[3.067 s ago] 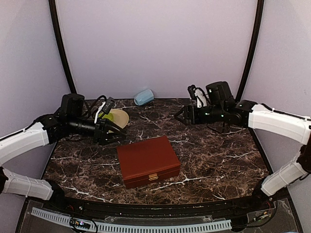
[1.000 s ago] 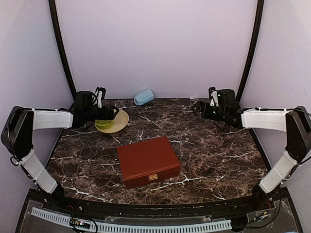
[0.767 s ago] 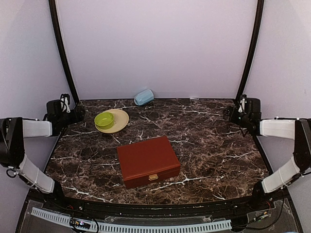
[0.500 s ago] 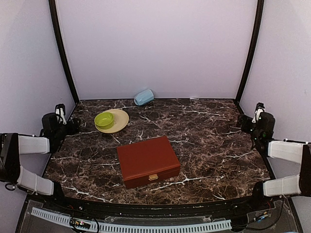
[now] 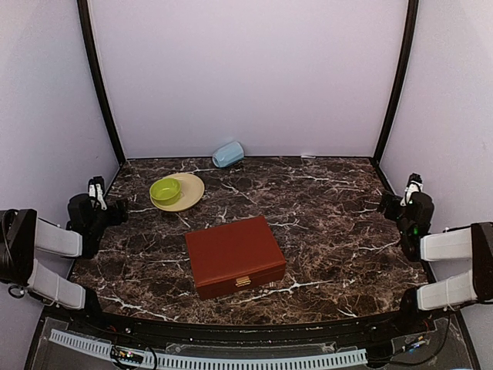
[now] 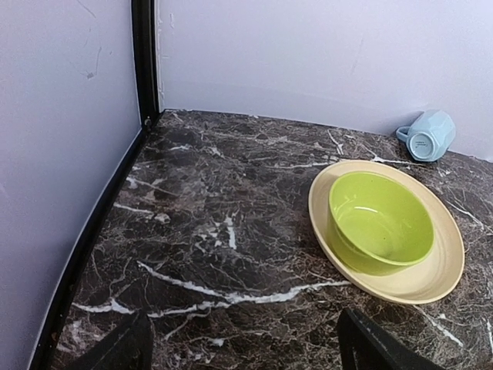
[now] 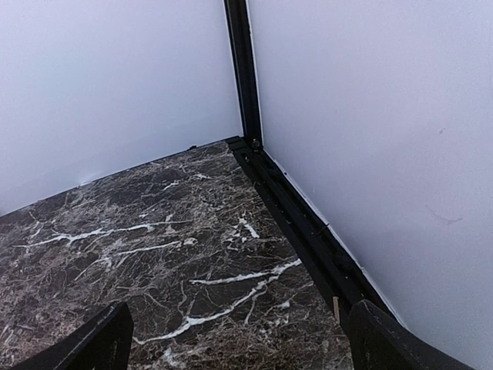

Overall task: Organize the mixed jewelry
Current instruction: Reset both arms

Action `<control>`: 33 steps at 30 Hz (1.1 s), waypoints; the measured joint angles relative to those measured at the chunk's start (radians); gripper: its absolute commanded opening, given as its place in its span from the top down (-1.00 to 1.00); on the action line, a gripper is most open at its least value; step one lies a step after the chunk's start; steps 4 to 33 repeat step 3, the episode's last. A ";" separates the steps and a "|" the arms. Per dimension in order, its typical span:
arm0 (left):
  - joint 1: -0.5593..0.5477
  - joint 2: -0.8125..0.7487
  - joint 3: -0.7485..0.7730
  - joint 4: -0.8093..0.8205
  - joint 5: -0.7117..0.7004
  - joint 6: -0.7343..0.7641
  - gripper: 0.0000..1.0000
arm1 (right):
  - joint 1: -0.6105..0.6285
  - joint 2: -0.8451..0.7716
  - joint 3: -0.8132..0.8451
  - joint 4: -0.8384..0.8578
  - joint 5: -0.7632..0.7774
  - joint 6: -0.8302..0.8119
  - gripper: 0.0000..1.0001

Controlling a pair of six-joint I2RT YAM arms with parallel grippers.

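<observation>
At the near edge a white slotted strip [image 5: 208,358] is running along the front of the table [image 5: 339,247], whose top is showing as dark brown marble laced with white veins. Just beyond it, near the middle, a reddish-brown case [image 5: 235,254] is sitting slightly turned, its lid shut and a small gold clasp [image 5: 242,280] facing the front.

Both arms are folded back to the sides. The left gripper [image 6: 243,327] is hanging at the left edge with its jaws spread wide and nothing between them, looking over bare marble toward the plate. The right gripper [image 7: 240,324] is hanging at the right edge, its jaws likewise spread wide and empty, pointing into the far right corner, where a black rail [image 7: 296,208] is running along the foot of the wall.

Farther back on the left, a pale yellow plate [image 6: 443,274] is lying flat with a lime green bowl [image 6: 381,223] standing upright on it. Beyond them, a pale blue mug [image 5: 228,154] is lying on its side close to the back wall.

Plain lilac walls [image 5: 246,77] are closing in the table on three sides, and two black posts [image 5: 96,85] are rising at the back corners.

The mixed jewelry is not showing in any view; with the case closed, I cannot tell where it is lying or how it looks.
</observation>
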 measured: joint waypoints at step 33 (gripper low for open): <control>0.000 0.000 0.000 0.014 0.003 0.005 -0.71 | 0.000 0.012 0.000 0.014 0.003 -0.002 -0.97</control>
